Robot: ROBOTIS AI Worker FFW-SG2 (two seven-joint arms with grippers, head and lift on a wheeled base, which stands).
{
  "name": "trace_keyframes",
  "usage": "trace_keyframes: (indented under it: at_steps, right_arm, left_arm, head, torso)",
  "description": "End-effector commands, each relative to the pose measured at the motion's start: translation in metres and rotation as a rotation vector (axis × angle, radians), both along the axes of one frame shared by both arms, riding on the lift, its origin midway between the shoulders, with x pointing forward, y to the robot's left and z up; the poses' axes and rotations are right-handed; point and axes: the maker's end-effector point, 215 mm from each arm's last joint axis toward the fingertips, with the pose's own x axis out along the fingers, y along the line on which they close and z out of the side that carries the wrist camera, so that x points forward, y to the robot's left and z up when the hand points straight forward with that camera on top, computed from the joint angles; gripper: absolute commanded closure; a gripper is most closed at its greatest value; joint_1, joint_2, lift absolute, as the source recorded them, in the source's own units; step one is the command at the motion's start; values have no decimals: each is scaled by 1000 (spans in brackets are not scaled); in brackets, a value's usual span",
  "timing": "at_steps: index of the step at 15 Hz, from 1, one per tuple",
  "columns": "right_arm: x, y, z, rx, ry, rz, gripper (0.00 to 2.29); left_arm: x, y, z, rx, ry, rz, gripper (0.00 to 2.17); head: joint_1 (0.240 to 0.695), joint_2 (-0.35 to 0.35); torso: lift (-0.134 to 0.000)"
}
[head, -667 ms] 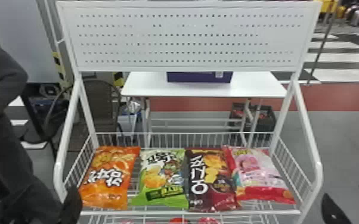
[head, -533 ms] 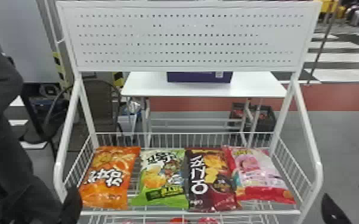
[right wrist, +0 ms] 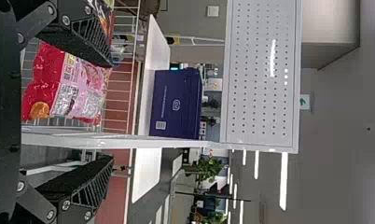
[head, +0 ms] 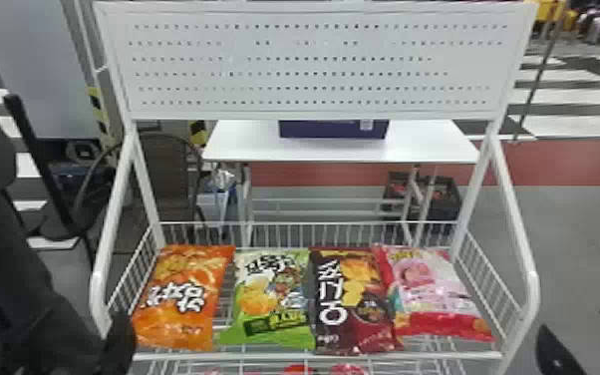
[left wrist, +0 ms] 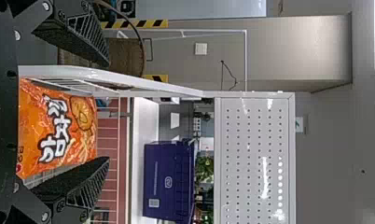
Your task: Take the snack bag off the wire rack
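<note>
Taking the middle of the head view as the clock's centre, the wire rack [head: 224, 357] holds a row of four snack bags, lying face up in its upper basket. The orange bag [head: 184, 296] is between seven and eight o'clock, the green bag [head: 271, 304] between six and seven, the dark red bag [head: 356, 304] at five, and the pink bag [head: 433, 294] between four and five. The last three sit close side by side – a strip of wire shows between orange and green. Which one is the task's bag I can't tell, but all four are on the rack.

The left gripper [head: 67, 326] is out at eight o'clock, near the orange bag's side of the rack. It is open, its fingers well apart, and its wrist view shows the orange bag in the gap between them. The right gripper [head: 575, 324] is at four o'clock, outside the rack's side rail, and open too – its wrist view has the pink bag and a white rail between the spread fingers.

The perforated panel [head: 309, 65] stands at twelve, and a purple box [head: 334, 130] sits on the white table [head: 428, 142] toward one o'clock
</note>
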Motion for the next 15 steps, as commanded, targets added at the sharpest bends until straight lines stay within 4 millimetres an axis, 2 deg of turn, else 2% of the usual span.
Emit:
trace_keyframes:
  at_steps: [1,4,6,9,11,13,15]
  right_arm:
    - [7,11,-21,9,56,14,208]
    - [39,62,-39,20,59,86,208]
    - [69,85,-58,9,114,105,208]
    - [117,108,-71,19,125,110,208]
    - [144,118,-89,12,150,107,208]
    - [162,113,-108,17,179,83,208]
    - [173,104,-118,11,192,63,208]
  left_arm:
    - [0,-3,-1,-7,1,-4,188]
    - [0,-6,-3,-10,7,-11,191]
    - [0,-7,-3,-12,7,-11,191]
    - [-1,-8,-4,-13,9,-12,191]
    - [-1,-8,-5,-11,11,-14,191]
    - [-1,-8,-8,-8,17,-15,191]
    - [-1,-6,-10,-5,19,-13,191]
  head:
    - [499,0]
    - [499,0]
    - [499,0]
    - [499,0]
    - [499,0]
    - [499,0]
    - [499,0]
  torso:
    - [0]
    - [0]
    - [0]
    - [0]
    - [0]
    - [0]
    - [0]
